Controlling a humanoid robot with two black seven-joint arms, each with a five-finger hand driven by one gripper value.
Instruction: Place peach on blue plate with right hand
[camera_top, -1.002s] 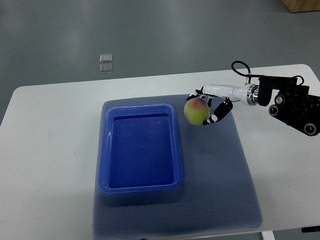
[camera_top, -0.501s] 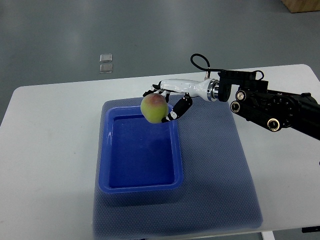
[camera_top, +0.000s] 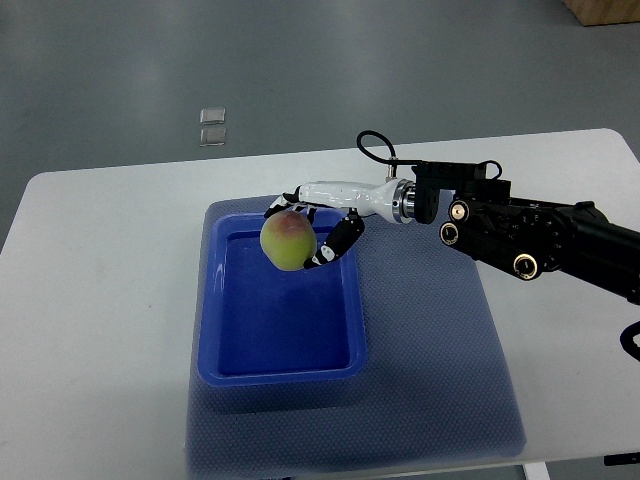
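Right hand (camera_top: 305, 235) grips the peach (camera_top: 288, 241) above the blue plate (camera_top: 215, 300). I'd lower it toward the middle before loosening the fingers, so it can't roll.

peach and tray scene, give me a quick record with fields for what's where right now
peach: green-yellow with a red blush, held in the air over the far end of the tray
right hand: fingers curled around the peach, arm coming in from the right edge
blue plate: deep rectangular tray, nothing lying in it
mat: blue-grey, under the tray
table: white
left hand: not in view
task state: peach not yet set down
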